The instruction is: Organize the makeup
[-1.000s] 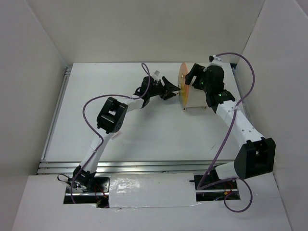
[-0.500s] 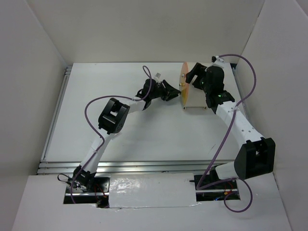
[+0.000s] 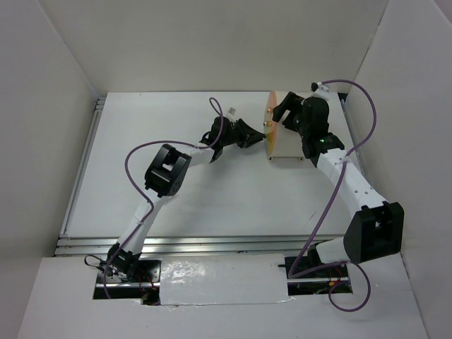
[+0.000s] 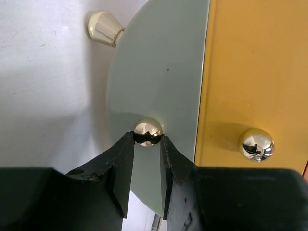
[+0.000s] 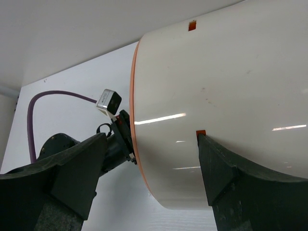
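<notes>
No makeup shows in any view. The cream cylindrical container (image 3: pixel 288 141) lies on its side at the back right, its orange face (image 3: pixel 268 126) turned left. My left gripper (image 3: pixel 258 133) is at that face. In the left wrist view it (image 4: pixel 147 140) is shut on the gold ball knob (image 4: pixel 147 131) of a pale green drawer front (image 4: pixel 159 72). A yellow-orange drawer front (image 4: pixel 255 67) with its own knob (image 4: pixel 256 144) lies beside it. My right gripper (image 3: pixel 286 113) is open over the container's top; its jaws (image 5: pixel 150 144) hold nothing.
A gold foot (image 4: pixel 102 28) sticks out from the container's face. The white table (image 3: pixel 176 205) is boxed in by white walls on the left, back and right. The left arm's wrist (image 5: pixel 115 130) sits right in front of the orange rim.
My left gripper has moved slightly right, up to the container's orange face. The right gripper has barely shifted on top of the container.
</notes>
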Controlling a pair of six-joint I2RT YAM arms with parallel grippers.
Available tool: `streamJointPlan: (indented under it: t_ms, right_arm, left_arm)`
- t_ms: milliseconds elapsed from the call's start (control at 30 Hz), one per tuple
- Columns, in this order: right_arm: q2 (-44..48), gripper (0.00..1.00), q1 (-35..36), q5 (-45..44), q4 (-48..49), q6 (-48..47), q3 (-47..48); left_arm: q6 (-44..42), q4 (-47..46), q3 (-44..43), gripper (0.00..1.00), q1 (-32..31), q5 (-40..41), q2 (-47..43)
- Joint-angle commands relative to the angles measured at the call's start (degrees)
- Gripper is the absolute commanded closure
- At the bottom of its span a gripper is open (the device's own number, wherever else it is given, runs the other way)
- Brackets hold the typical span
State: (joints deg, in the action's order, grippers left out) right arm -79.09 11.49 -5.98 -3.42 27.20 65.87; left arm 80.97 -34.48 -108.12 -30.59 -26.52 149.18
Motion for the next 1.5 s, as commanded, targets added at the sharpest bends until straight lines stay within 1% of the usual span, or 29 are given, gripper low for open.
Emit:
streamJointPlan:
  t_ms: [0,33,100,133,200,233,267,300,500,600,667,700,833,933,1033,1067,1133,1233,1367,1467]
  right_arm:
    - [-1.2,0.16,0.3,0.0,-8.9,2.2,-2.2]
    - [-1.3,0.16,0.3,0.1,-9.0,2.2,-2.1]
    - [-1.5,0.16,0.3,-0.1,-9.2,2.0,-1.9]
    - [-1.6,0.16,0.2,-0.3,-9.4,2.0,-1.8]
    - [-1.8,0.16,0.2,-0.1,-9.5,1.8,-1.6]
    - [-1.8,0.16,0.3,0.1,-9.5,1.8,-1.6]
    - [-1.8,0.17,0.3,0.2,-9.5,1.8,-1.6]
    - [-1.7,0.16,0.2,0.4,-9.4,1.8,-1.6]
    - [-1.2,0.17,0.2,0.8,-9.7,1.5,-1.3]
    - [-0.8,0.17,0.2,0.9,-9.7,1.4,-1.4]
    - [-0.7,0.17,0.4,1.3,-9.6,1.4,-1.5]
    - [-0.7,0.17,0.3,1.6,-9.6,1.4,-1.6]
    - [-0.5,0.17,0.3,2.4,-9.5,1.3,-1.9]
    - [-0.5,0.17,0.2,2.6,-9.2,1.2,-2.1]
    - [-0.6,0.17,0.3,2.4,-9.4,0.9,-2.1]
    - [-0.6,0.17,0.2,2.2,-9.4,0.9,-2.2]
    - [-0.6,0.17,0.2,2.0,-9.3,0.8,-2.3]
    - [-0.8,0.17,0.2,1.2,-9.7,0.7,-2.0]
    - [-1.0,0.17,-0.3,0.1,-10.8,0.5,-1.3]
    - [-1.1,0.17,-0.9,-0.1,-11.2,0.2,-1.2]
  left_arm:
    - [-0.1,-4.3,1.1,0.71,-0.6,1.0,0.8]
    - [-0.6,-3.9,1.1,0.69,-0.7,1.3,0.8]
    - [-0.9,-3.8,1.0,0.73,-0.5,1.1,0.8]
    - [-0.9,-4.4,1.0,0.69,-0.5,0.9,0.8]
    - [-0.9,-4.6,0.8,0.54,-0.3,0.7,1.1]
    - [-1.0,-4.5,0.4,0.40,-0.4,0.6,1.2]
    - [-1.1,-4.3,0.1,0.36,-0.3,0.6,1.4]
    - [-1.1,-4.4,-0.3,0.34,-0.4,0.7,1.6]
    - [-0.5,-5.2,-1.8,0.43,-0.3,0.7,3.0]
    - [0.2,-5.9,-2.4,0.45,-0.5,0.7,3.7]
    - [0.2,-5.6,-3.4,0.49,-0.7,0.8,4.3]
    - [0.4,-5.9,-3.6,0.52,-0.8,0.9,4.4]
    - [0.8,-7.1,-4.5,0.54,-0.8,1.2,5.0]
    - [0.7,-6.9,-5.3,0.58,-1.0,1.4,5.2]
    - [0.5,-7.9,-5.2,0.65,-1.1,1.7,5.1]
    - [0.5,-8.1,-4.7,0.69,-1.2,1.7,5.0]
    - [0.4,-9.3,-3.8,0.72,-1.3,1.9,4.5]
    - [0.3,-10.5,-0.9,0.81,-1.3,2.8,2.3]
    - [-0.5,-11.7,3.4,0.85,-0.8,3.7,0.1]
    - [-0.3,-12.6,6.1,0.86,-0.3,4.0,-1.5]
